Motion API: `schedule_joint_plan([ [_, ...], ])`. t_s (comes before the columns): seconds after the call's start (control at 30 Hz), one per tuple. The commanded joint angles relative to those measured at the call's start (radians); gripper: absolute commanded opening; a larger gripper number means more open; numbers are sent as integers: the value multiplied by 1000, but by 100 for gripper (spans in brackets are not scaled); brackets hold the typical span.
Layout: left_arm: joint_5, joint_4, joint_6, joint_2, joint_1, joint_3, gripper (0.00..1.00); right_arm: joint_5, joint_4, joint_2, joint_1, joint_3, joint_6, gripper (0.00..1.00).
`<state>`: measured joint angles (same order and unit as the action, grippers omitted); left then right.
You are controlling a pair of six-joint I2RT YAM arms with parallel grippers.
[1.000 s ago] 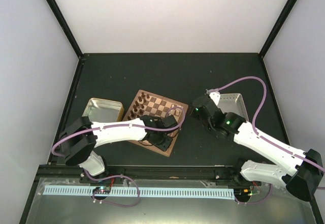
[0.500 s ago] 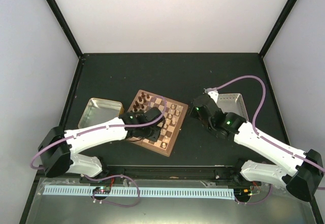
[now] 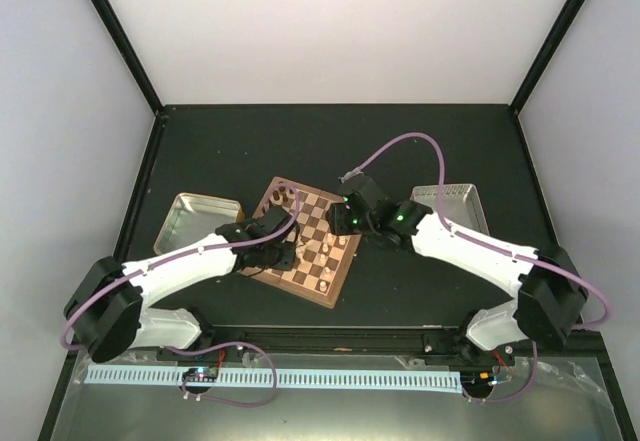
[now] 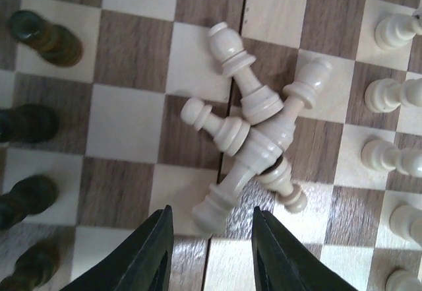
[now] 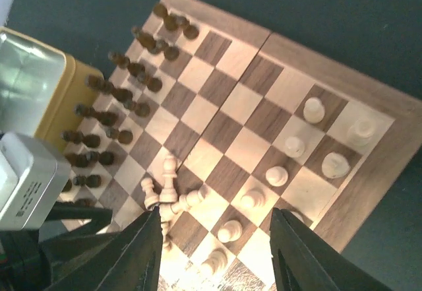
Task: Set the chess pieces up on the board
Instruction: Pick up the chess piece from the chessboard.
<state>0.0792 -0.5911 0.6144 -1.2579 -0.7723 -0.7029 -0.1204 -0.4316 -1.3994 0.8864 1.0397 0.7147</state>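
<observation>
My left hand [image 4: 211, 217] is spread open and holds nothing, hovering just over a heap of toppled chess pieces [image 4: 254, 129] that lie crossed on the middle of the board [image 4: 125, 123]. My right hand [image 5: 216, 217] is open and empty above the same board. Dark men [image 4: 43, 37] stand along one side of the heap and more cream ones along the other, with the gold tin [image 5: 26, 86] beside the board. Since a second ago the right arm has swung over from the grey tray [image 3: 460, 199].
</observation>
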Motion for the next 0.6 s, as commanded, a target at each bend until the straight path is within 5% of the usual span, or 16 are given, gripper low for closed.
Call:
schedule_joint_plan([
  [0.0, -25, 81, -48, -67, 10, -16, 35, 98, -9, -58, 7, 47, -25, 45],
  [0.3, 23, 77, -59, -137, 23, -36, 36, 282, -16, -218, 5, 121, -20, 31],
  [0.57, -30, 97, -60, -120, 31, -11, 13, 370, 1, -302, 6, 154, 16, 29],
])
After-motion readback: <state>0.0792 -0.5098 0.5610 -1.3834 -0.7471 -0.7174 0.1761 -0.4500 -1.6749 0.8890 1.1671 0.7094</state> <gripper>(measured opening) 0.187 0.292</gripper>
